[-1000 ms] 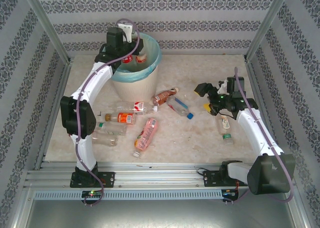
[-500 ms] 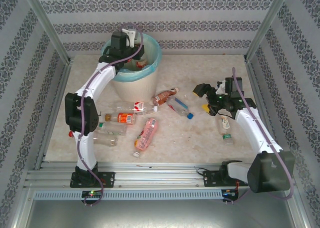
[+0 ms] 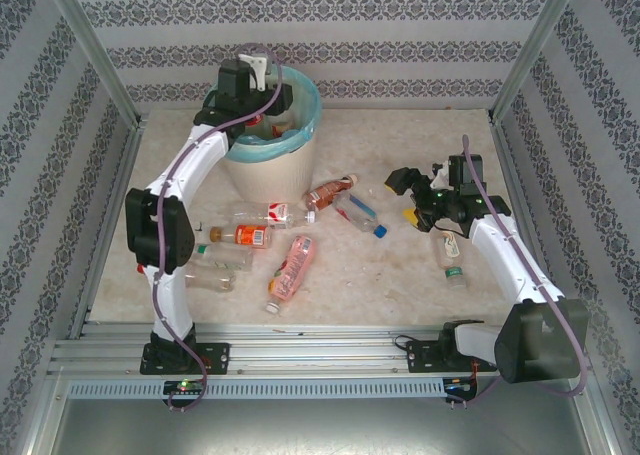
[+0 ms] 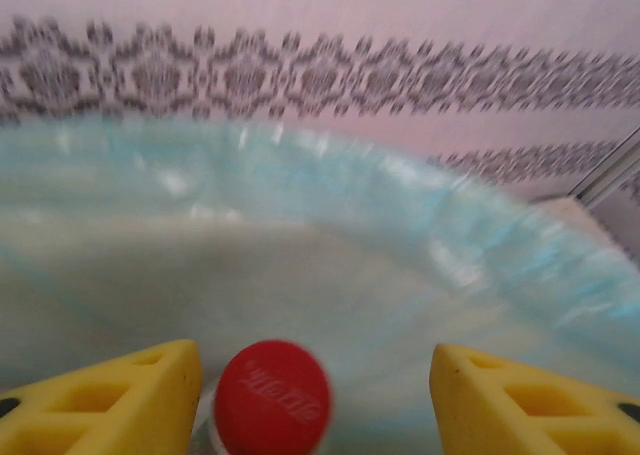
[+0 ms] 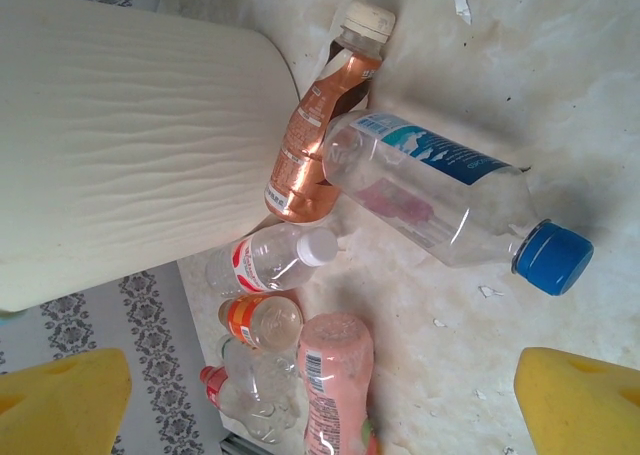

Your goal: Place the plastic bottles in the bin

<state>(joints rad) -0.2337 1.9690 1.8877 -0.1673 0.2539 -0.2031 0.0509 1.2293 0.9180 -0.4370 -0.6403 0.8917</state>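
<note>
Left wrist view: your left hand (image 4: pixel 312 375) is hanging spread over the bin (image 4: pixel 300 175); wait until the red-capped bottle (image 4: pixel 272 395) is dropping clear.

Lab robot cell: alu frame (image 3: pixel 90 47), wallpapered panels (image 3: pixel 400 35).

The left arm (image 3: pixel 195 160) reaches over the bin (image 3: pixel 272 178); bottles (image 3: pixel 293 265) litter the table (image 3: pixel 385 270).

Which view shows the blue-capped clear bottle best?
Right wrist: the blue-capped bottle lies large and sharp on the table, cap and label clear. Top external shows it small, lying right of the bin. The left wrist camera faces the bin's liner instead.
</note>
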